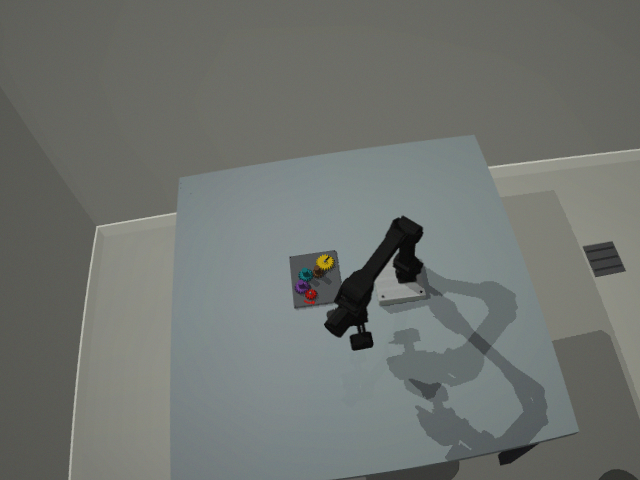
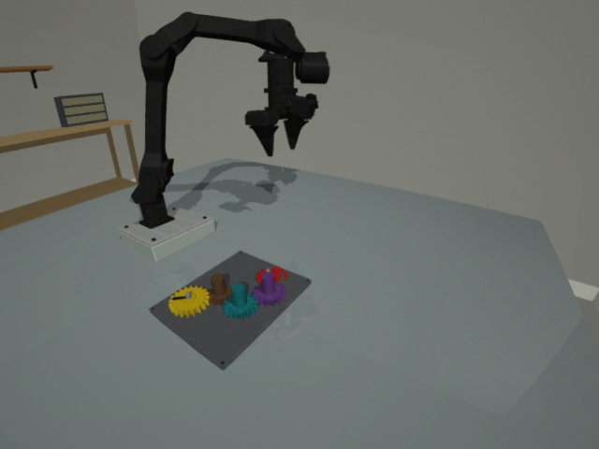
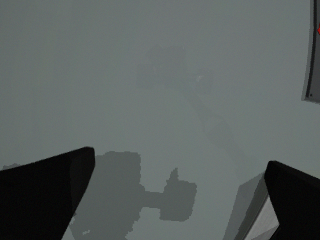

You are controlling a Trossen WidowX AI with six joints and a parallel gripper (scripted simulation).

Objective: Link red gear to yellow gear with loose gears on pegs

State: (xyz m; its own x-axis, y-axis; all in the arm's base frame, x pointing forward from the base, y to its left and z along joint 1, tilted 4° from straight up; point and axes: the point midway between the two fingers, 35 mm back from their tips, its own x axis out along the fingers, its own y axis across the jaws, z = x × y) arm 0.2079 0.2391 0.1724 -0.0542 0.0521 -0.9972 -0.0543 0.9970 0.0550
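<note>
Reading the exterior view from left to right: at the far left, a wooden bench [image 2: 87, 125] bearing a slatted box [image 2: 105, 108], then the white base [image 1: 383, 301] [image 2: 139, 237] [image 3: 262, 222] under the black arm [image 1: 379, 258] [image 2: 155, 106]. Nearer the camera, on the grey board [image 1: 297, 263] [image 2: 222, 338] [image 3: 314, 75], the yellow gear [image 1: 321, 264] [image 2: 196, 307] with its black stripe, then the brown gear [image 1: 317, 271] [image 2: 218, 287] just beside it. Next along, the teal gear [image 1: 305, 274] [image 2: 239, 301], followed by the purple gear [image 1: 301, 286] [image 2: 268, 290], both with upright handles. Close behind the purple one, partly hidden, the red gear [image 1: 310, 296] [image 2: 259, 277], with the red arrow [image 1: 309, 302] [image 2: 281, 271] beside it. Too small to tell whether every pair of teeth meshes. High above the table [image 1: 232, 361] [image 2: 411, 290] [image 3: 100, 75] and well apart from the board, the gripper [image 1: 360, 327] [image 2: 281, 152] [image 3: 184, 166], pointing down, fingers spread wide, holding nothing.
</note>
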